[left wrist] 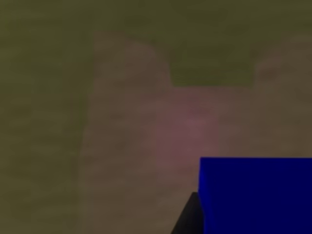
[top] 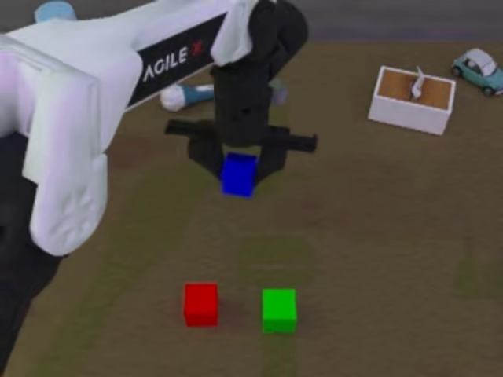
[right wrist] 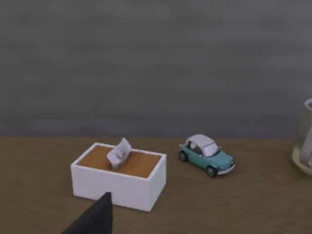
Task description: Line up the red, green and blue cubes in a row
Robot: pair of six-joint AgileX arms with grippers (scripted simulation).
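My left gripper (top: 239, 169) reaches in from the left and is shut on the blue cube (top: 238, 174), holding it between its dark fingers (top: 206, 155) over the middle of the table. The left wrist view shows the blue cube (left wrist: 256, 195) filling one corner, beside one dark finger (left wrist: 191, 217). Nearer the front edge, the red cube (top: 201, 303) and the green cube (top: 279, 309) rest side by side with a gap between them. My right arm is out of the top view; only a dark tip of its gripper (right wrist: 96, 218) shows in its wrist view.
A white open box with a brown inside (top: 411, 100) (right wrist: 119, 178) stands at the back right, with a teal toy car (top: 477, 69) (right wrist: 206, 155) beside it. A white bottle (top: 185, 96) lies behind my left arm. A pale mug (right wrist: 304, 139) sits at the edge of the right wrist view.
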